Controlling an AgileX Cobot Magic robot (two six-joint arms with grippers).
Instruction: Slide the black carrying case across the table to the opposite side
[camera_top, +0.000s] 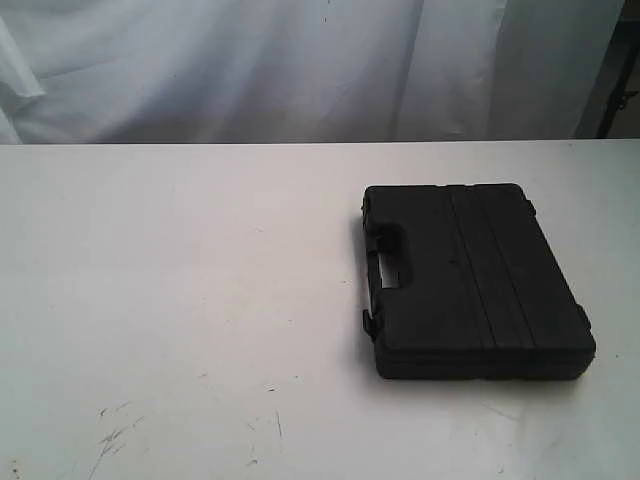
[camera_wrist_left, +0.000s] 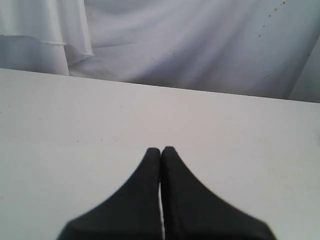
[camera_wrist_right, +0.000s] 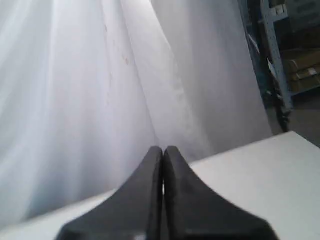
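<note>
I am looking over the large white flat tabletop (camera_top: 200, 300). The black moulded plastic carrying case (camera_top: 470, 280) is lying flat and closed on it, on my right arm's side, with its handle cut-out (camera_top: 390, 262) facing the left arm's side. Neither arm is showing in the exterior view and the case is appearing in neither wrist view, so both tools are sitting well apart from it. The left gripper (camera_wrist_left: 160, 150), with black tapered fingers, is pressed together on nothing, with bare tabletop ahead of it. The right gripper (camera_wrist_right: 163, 149) is likewise pinched closed and empty, pointing over the table's edge at the white curtain (camera_wrist_right: 75, 100). I am judging the push not yet begun. I am planning to lower the right gripper beside the case's side opposite the handle, opening the fingers on the way. I am aiming to set it low and centred, so the case is sliding straight rather than pivoting.
</note>
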